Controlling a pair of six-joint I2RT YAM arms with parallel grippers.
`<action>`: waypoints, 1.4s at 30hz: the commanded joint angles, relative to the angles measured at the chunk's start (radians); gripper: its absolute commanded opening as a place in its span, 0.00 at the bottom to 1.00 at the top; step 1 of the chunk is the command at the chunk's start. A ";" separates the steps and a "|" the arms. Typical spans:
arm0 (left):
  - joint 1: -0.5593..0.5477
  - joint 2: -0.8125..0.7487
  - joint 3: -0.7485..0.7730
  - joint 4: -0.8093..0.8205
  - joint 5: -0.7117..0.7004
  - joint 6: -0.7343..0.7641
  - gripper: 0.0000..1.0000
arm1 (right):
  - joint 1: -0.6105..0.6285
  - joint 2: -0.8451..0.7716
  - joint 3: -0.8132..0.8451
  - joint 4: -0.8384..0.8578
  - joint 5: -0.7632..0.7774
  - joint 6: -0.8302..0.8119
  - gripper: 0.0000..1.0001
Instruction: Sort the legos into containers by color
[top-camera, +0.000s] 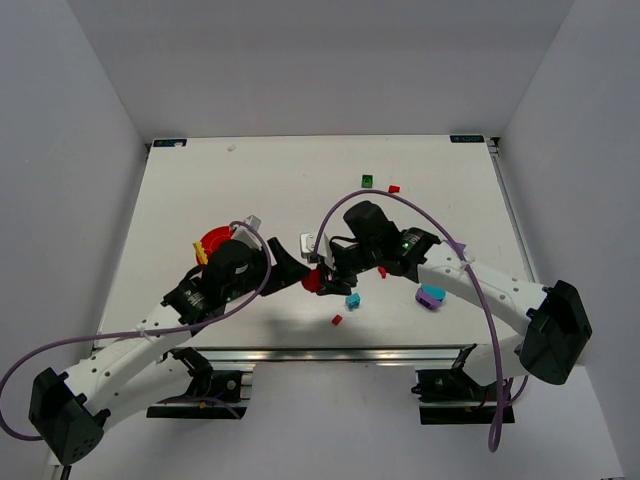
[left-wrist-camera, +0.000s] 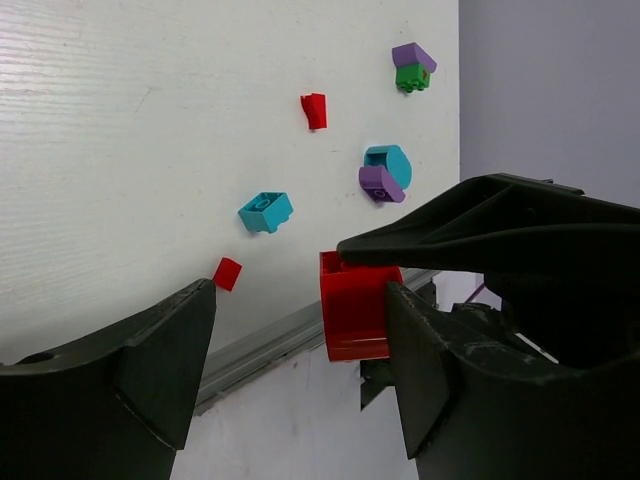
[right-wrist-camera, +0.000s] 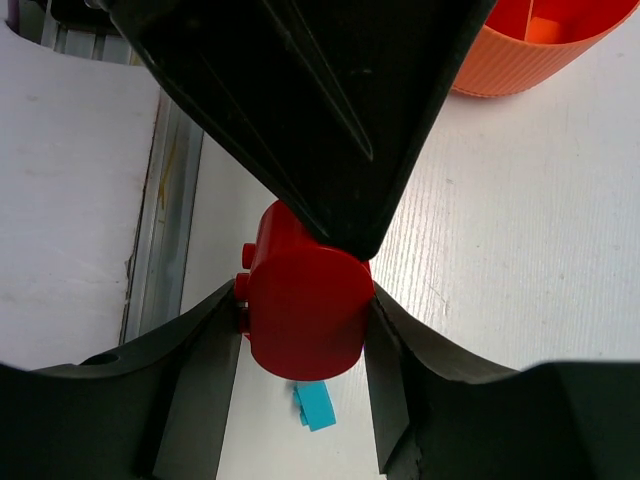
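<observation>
My right gripper is shut on a red lego brick with side studs and holds it above the table near the front edge. My left gripper is open. The same red brick lies against the inner face of its right finger. In the top view both grippers meet at the table's middle front, left and right, with the red brick between them. An orange bowl holds an orange piece. A red-orange bowl is partly hidden by my left arm.
Loose bricks lie on the white table: a teal one, a small red one, a purple-and-teal one, a green one and a red one. The table's metal front rail is close below the grippers.
</observation>
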 joint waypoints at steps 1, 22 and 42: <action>-0.004 -0.002 0.005 0.098 0.083 -0.024 0.78 | 0.003 -0.018 -0.008 0.072 -0.023 0.012 0.00; -0.004 -0.160 -0.027 0.029 -0.099 -0.099 0.76 | 0.004 -0.042 -0.059 0.063 -0.071 -0.038 0.00; -0.013 0.000 -0.060 0.139 0.094 -0.073 0.74 | 0.010 0.034 0.004 0.121 0.030 0.052 0.00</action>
